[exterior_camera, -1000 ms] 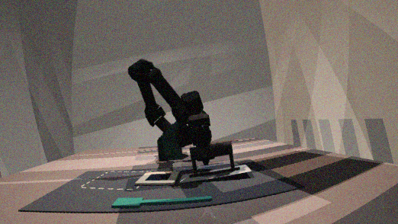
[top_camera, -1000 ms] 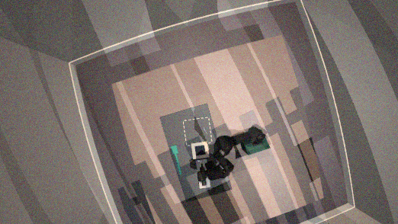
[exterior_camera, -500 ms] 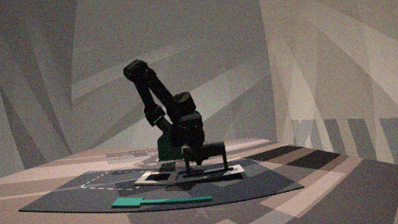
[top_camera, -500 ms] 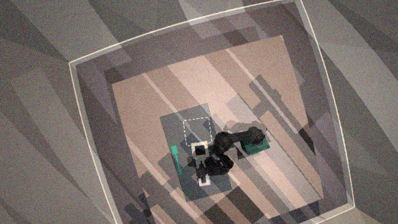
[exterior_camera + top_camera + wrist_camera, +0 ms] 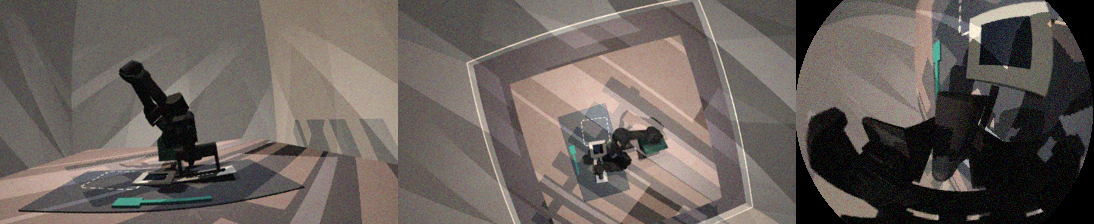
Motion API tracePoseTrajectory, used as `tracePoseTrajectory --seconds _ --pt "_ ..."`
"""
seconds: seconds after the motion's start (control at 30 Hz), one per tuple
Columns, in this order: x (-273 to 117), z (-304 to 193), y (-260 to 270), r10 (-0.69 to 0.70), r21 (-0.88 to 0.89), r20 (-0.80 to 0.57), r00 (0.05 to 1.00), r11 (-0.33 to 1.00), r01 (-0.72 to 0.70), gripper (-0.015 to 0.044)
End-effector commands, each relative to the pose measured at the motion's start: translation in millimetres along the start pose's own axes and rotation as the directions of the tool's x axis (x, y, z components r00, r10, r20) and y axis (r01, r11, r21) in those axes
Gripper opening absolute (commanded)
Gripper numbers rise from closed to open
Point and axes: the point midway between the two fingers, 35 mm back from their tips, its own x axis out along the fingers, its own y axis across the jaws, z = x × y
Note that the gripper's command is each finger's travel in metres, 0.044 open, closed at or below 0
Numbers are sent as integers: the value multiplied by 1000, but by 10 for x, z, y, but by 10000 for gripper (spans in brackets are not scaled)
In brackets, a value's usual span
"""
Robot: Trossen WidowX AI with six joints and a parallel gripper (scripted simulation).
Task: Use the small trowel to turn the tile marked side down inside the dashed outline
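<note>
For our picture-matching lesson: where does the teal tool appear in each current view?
Top: teal tool left of and below centre.
Exterior: low, left of centre, along the mat's near edge.
Wrist: upper middle, slightly left.
Shared landmark: the pale square frame.
</note>
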Motion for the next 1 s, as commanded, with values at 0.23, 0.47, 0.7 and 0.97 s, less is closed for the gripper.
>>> tracePoseTrajectory --seconds 0.23,0.47,0.7,0.97 --pt "-79 15 119 3 -68 81 997 998 3 0" --pt "-221 94 289 3 -71 83 997 997 3 0" --pt "-341 248 431 2 -71 83 997 997 4 0" --pt "-429 485 532 2 -73 83 997 997 4 0"
